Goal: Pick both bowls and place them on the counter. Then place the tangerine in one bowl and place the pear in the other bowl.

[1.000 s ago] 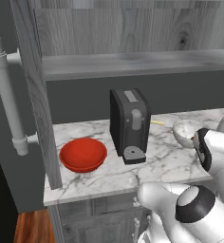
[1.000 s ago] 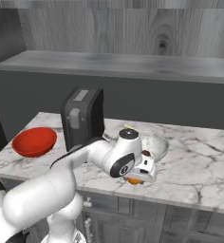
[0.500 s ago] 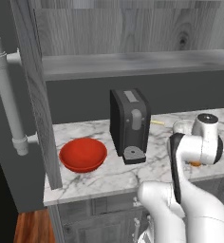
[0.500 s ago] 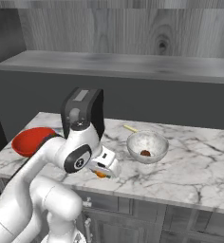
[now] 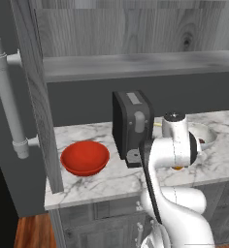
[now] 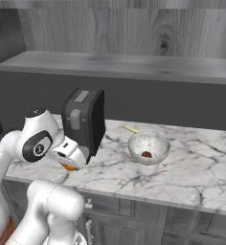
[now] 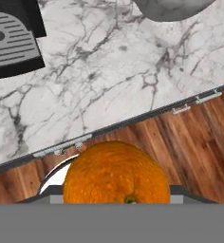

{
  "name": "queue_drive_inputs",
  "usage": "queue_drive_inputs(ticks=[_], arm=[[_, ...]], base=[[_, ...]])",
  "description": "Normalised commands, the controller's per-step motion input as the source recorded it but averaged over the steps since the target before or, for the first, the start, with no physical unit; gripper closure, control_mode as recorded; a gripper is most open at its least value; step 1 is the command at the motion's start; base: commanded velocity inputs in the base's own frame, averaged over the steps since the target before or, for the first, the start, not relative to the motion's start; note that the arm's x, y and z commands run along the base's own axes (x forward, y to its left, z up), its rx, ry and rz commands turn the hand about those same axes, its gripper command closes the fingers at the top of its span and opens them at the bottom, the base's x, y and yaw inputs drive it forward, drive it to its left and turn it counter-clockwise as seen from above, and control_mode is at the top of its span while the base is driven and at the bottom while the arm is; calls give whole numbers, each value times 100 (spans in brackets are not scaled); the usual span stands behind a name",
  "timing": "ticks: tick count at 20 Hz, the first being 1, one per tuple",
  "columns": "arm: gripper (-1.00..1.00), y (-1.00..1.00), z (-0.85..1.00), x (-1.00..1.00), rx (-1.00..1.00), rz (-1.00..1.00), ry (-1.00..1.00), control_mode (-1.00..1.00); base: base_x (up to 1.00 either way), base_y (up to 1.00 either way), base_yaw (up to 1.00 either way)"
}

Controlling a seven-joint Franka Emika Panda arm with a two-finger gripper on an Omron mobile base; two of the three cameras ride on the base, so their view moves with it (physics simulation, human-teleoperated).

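Tangerine [image 7: 116,173] carried leftward since; pear [image 6: 146,154] in marbled bowl [image 6: 149,148]

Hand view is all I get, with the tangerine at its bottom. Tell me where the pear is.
Observer: The pear lies inside the marbled bowl, right of the coffee machine.
Operator: Give me the red bowl.
Observer: The red bowl sits on the counter, left of the coffee machine, empty.
Operator: Report the gripper's position.
Observer: The gripper, shut on the tangerine, hangs near the counter's front edge, in front of the coffee machine.
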Motion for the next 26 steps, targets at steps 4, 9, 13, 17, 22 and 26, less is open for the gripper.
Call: queue_drive_inputs(ticks=[4,9,13,17,22,26], arm=[[100,97,20,0,-6,0,0,-100],[100,91,1,0,-1,7,0,-100],[100,89,0,5,0,11,0,-100],[100,81,1,35,0,11,0,-100],[100,63,4,61,0,9,2,-100],[100,45,0,56,1,9,4,-100]], base=[[0,0,0],[0,0,0],[0,0,0],[0,0,0],[0,0,0],[0,0,0]])
